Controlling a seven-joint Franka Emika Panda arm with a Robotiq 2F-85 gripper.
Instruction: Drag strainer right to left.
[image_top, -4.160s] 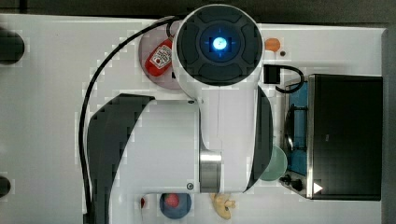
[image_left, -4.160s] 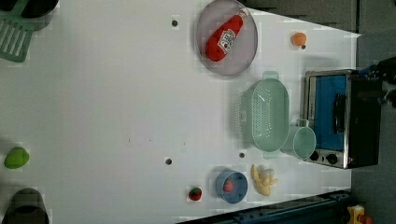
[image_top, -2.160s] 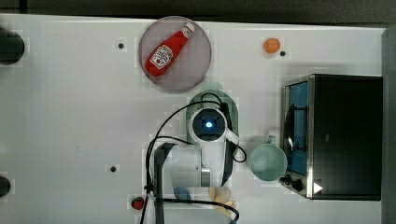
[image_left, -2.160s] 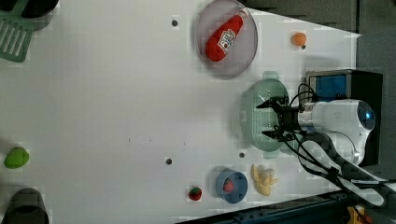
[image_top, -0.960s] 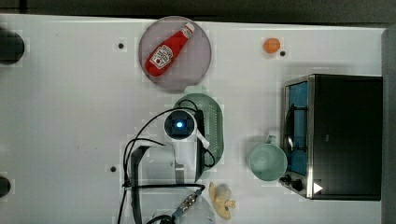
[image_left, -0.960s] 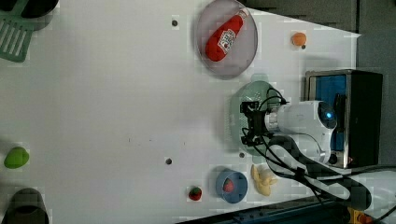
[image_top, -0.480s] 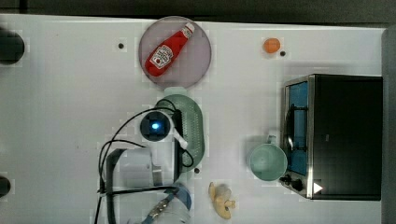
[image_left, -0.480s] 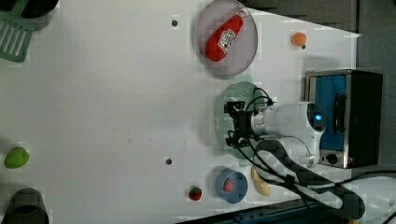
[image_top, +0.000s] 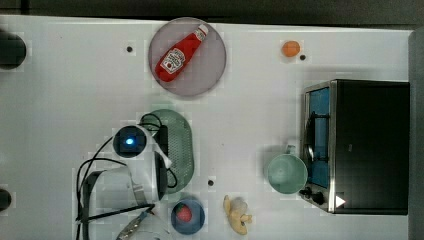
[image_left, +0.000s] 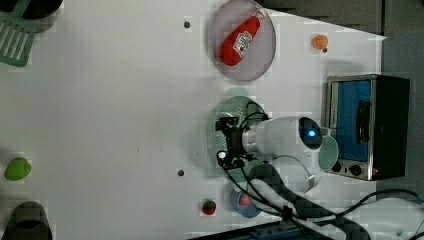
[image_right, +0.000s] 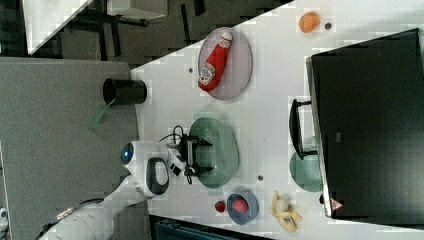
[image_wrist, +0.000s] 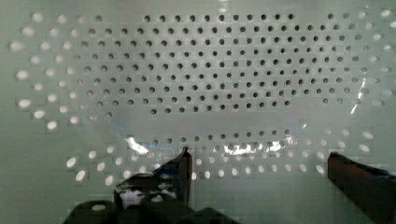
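The strainer (image_top: 181, 150) is a pale green oval colander lying on the white table, just below the plate in the top view. Its dotted floor (image_wrist: 210, 70) lies close under the wrist camera. My gripper (image_left: 223, 140) reaches down into the strainer (image_left: 235, 106), jaws spread wide and open, both fingertips inside the bowl. The right view shows the gripper (image_right: 200, 156) at the side of the strainer (image_right: 222, 150) nearest the arm. Dark fingers (image_wrist: 180, 163) rest near the perforated floor, and nothing is clamped between them. My arm's wrist (image_top: 130, 141) covers the strainer's left rim in the top view.
A grey plate (image_top: 205, 75) holding a ketchup bottle (image_top: 177, 55) lies just beyond the strainer. A green mug (image_top: 286, 173) stands beside the toaster oven (image_top: 370, 145) at the top view's right. A blue bowl (image_top: 187, 216) and a banana (image_top: 236, 215) sit near the front edge.
The strainer and my gripper inside it have slid together toward the top view's left, away from the mug and toaster oven. The jaws stayed wide apart.
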